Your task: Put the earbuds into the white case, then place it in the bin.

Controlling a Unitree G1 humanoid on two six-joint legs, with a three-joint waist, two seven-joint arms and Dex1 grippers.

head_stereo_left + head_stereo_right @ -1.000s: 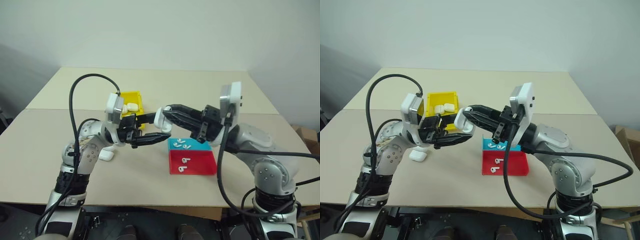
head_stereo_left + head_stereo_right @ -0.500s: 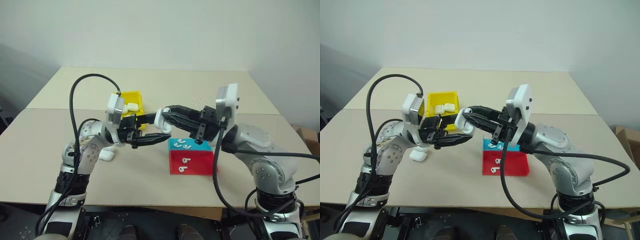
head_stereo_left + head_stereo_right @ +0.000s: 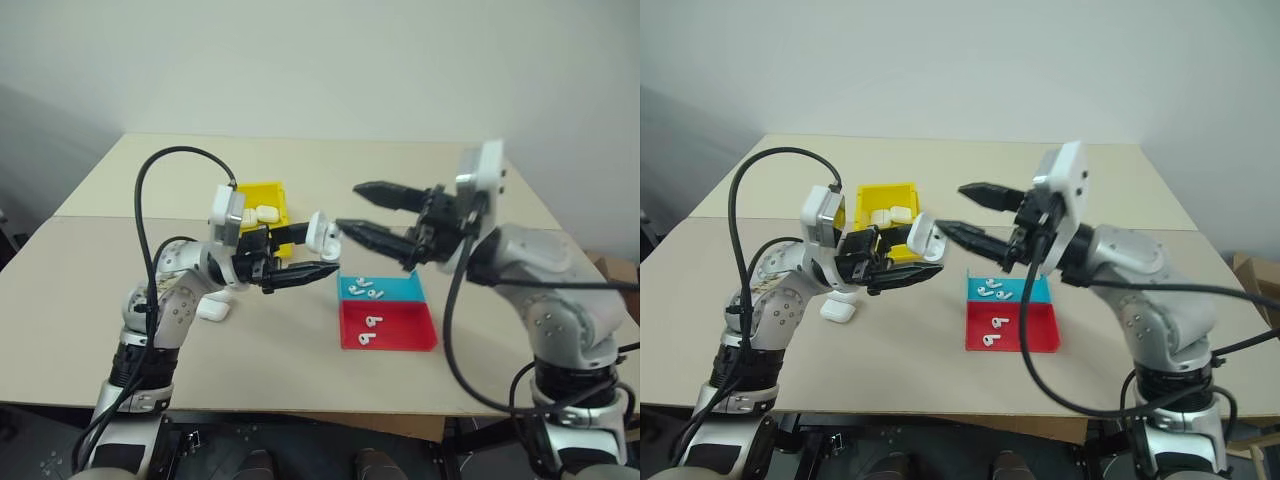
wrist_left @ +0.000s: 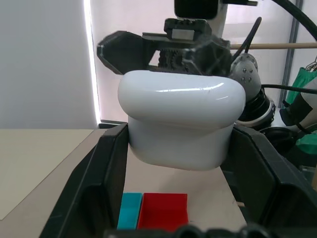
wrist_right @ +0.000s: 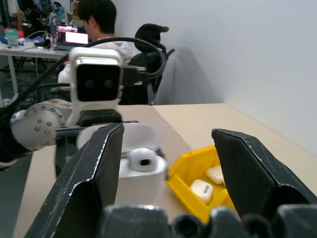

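white case [image 3: 322, 233] clenched in left jaws, right jaws spread; spare cases [image 3: 262, 213] in yellow bin [image 3: 270, 192], earbuds [image 3: 366, 292] in tray [image 3: 420, 335]

My left gripper [image 3: 318, 252] is clamped on the white case [image 3: 322, 232], glossy and rounded, lid up, raised above the worktop. The bin [image 3: 268, 196], bright yellow with upright walls, sits at ten o'clock of that case and contains two more white cases. The earbuds [image 3: 366, 291], tiny, white and short-stemmed, lie loose at five o'clock of the held case.
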